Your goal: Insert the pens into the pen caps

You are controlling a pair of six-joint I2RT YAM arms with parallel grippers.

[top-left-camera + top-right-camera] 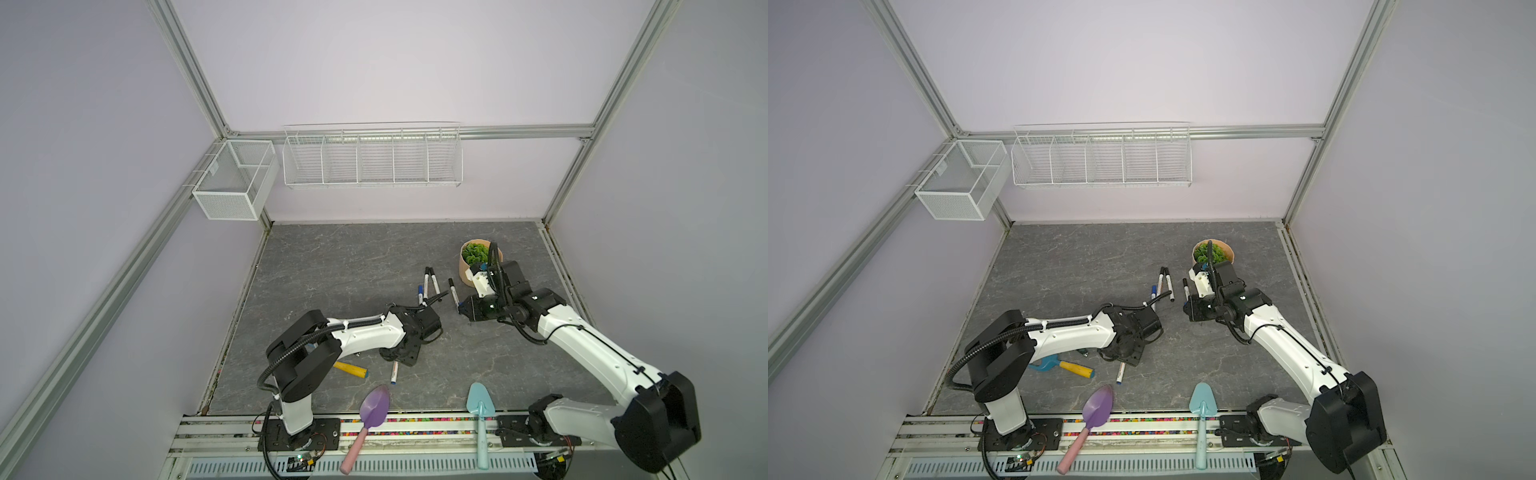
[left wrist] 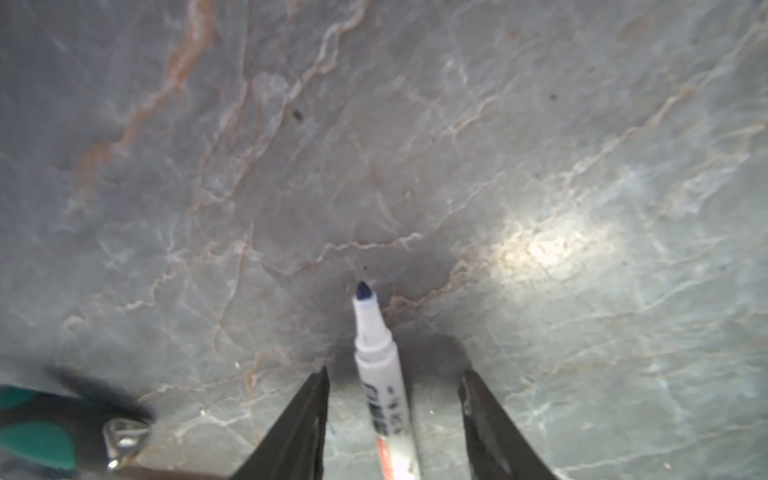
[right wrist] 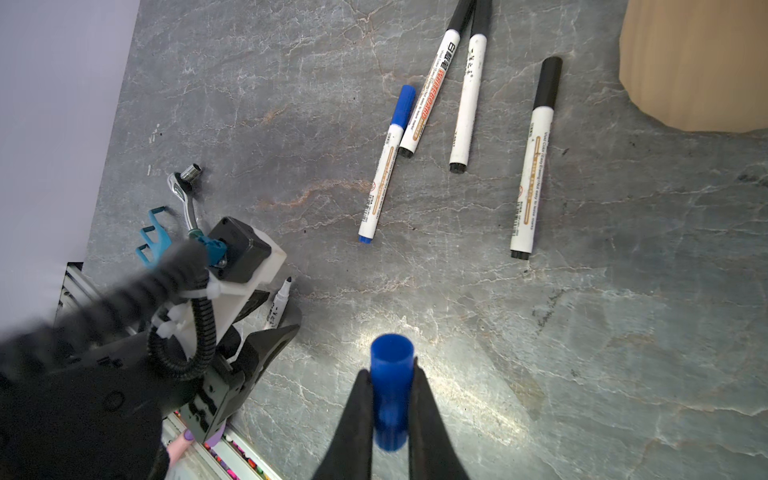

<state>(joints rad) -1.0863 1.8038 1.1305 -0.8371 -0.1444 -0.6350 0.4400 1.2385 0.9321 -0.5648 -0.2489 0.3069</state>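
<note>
Right hand pinching blue cap, left hand seemingly loose around pen

I list: tabletop, stone-look, veined, faint sheen; pens, smooth white plastic; blue cap, smooth plastic; ratchet wrench, polished metal; pot, ribbed, matt tan.

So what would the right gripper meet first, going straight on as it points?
Probably bare grey marbled tabletop ahead of the right gripper and its blue cylindrical cap; otherwise the blue-capped white marker pen. Depth unclear.
</note>
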